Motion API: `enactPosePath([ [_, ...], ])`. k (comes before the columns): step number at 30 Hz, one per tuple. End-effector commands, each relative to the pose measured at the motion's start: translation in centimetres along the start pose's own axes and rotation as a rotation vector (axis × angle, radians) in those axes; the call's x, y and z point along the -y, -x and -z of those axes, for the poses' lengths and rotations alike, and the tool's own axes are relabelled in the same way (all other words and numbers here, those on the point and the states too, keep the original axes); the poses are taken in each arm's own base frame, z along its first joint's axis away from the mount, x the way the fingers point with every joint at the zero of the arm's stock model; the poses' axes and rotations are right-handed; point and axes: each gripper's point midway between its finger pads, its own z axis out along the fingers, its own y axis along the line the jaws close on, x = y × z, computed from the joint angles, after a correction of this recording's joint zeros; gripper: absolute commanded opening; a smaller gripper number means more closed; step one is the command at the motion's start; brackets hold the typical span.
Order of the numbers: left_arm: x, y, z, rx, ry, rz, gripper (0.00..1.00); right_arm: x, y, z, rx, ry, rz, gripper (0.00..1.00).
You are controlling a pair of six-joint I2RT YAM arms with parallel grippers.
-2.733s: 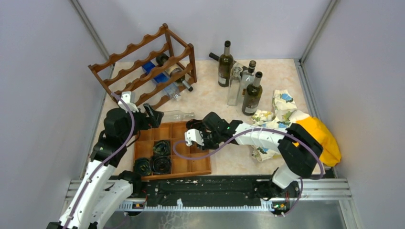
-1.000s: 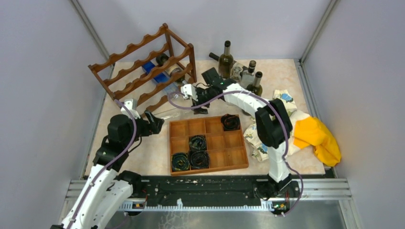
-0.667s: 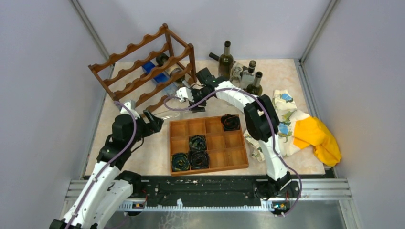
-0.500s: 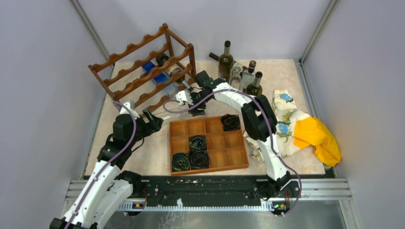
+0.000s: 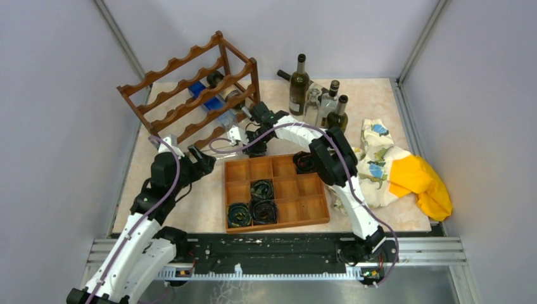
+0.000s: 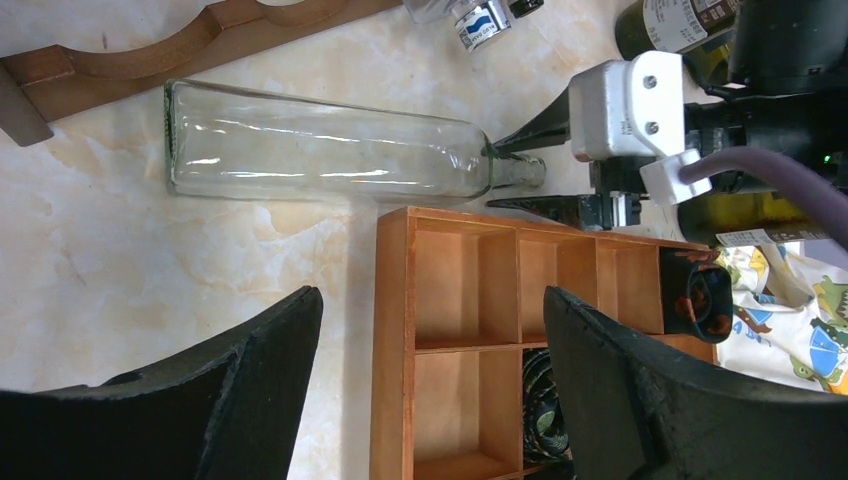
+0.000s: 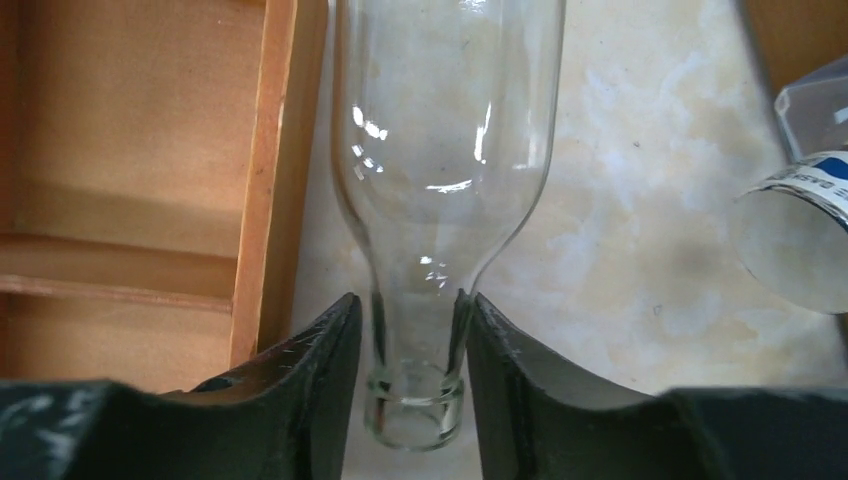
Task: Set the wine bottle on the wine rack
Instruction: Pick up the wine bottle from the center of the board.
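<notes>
Top view: clear wine bottle [image 5: 221, 151] lies flat on table between wine rack [image 5: 190, 88] and compartment tray [image 5: 278, 226]; right gripper [image 5: 246, 140] at its neck.
Left wrist: left gripper [image 6: 430, 300] wide open, empty, short of bottle [image 6: 320, 155].
Right wrist: right fingers [image 7: 320, 370] pinch bottle neck from both sides.

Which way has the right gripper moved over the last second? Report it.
Yes: the right gripper went left and nearer, from beside the wine rack toward the tray, onto the bottle.

Wine bottle [image 5: 223, 152] lying flat; right pincer [image 5: 242, 145] at neck
</notes>
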Motion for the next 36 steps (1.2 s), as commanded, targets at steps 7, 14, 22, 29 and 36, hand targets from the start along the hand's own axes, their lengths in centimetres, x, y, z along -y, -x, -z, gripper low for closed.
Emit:
enactPosePath([
  [7,0.5,0.3,0.0,0.017,-0.020,0.020,0.86,1.9,4.5,0.9,0.110,-0.082,-0.078,0.01],
  [14,1.9,3.6,1.1,0.080,-0.030,-0.065,0.84,2.1,7.9,3.7,0.261,-0.134,-0.253,0.00],
  [22,4.0,9.1,3.5,0.194,-0.026,-0.183,0.84,1.2,10.0,5.5,0.362,-0.141,-0.369,0.00],
  [29,4.6,10.5,4.2,0.225,-0.027,-0.204,0.84,1.7,9.5,6.3,0.384,-0.165,-0.465,0.00],
  [36,5.0,11.6,5.2,0.259,-0.031,-0.207,0.83,2.0,8.8,6.0,0.372,-0.197,-0.564,0.00],
])
